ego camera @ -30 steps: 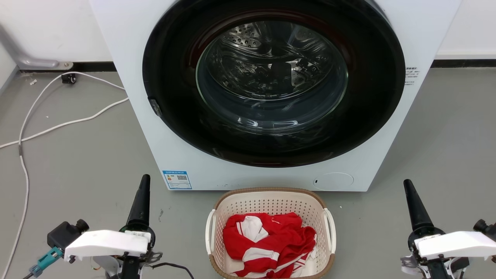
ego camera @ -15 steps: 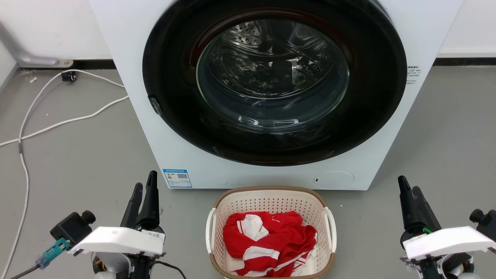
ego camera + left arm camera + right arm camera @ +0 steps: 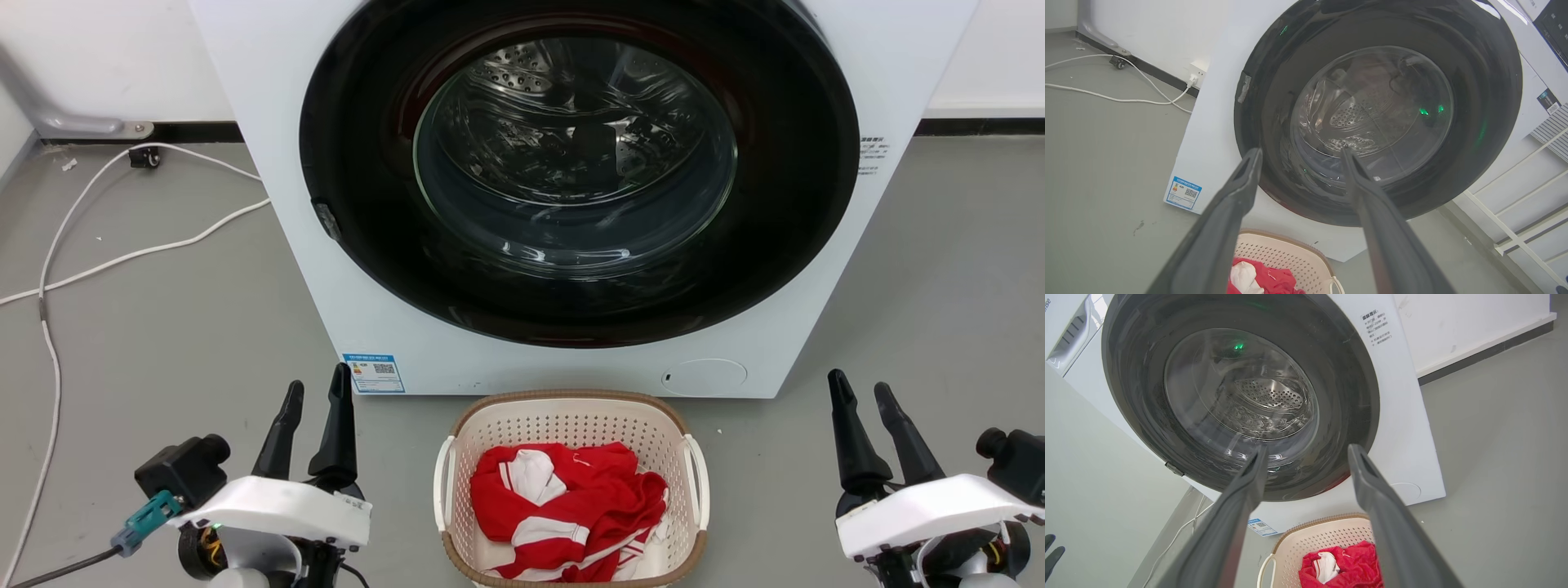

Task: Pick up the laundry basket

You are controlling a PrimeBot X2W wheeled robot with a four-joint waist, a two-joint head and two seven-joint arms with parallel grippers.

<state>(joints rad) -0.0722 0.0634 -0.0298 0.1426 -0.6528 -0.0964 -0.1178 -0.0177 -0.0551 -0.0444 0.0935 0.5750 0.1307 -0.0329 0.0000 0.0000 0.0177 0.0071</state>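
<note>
laundry basket (image 3: 571, 425), near rim cut off, left fingers (image 3: 337, 433) wide apart, right fingers (image 3: 849, 441) wide apart, both empty

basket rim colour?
Brown, woven-look, on the cream laundry basket; clearest in the head view.

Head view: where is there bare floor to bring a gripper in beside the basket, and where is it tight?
Bare floor lies on both sides of the laundry basket, between it and the left gripper and right gripper. Tight: the narrow strip between the basket's back rim and the washing machine. Red clothes cover the basket's bottom.
</note>
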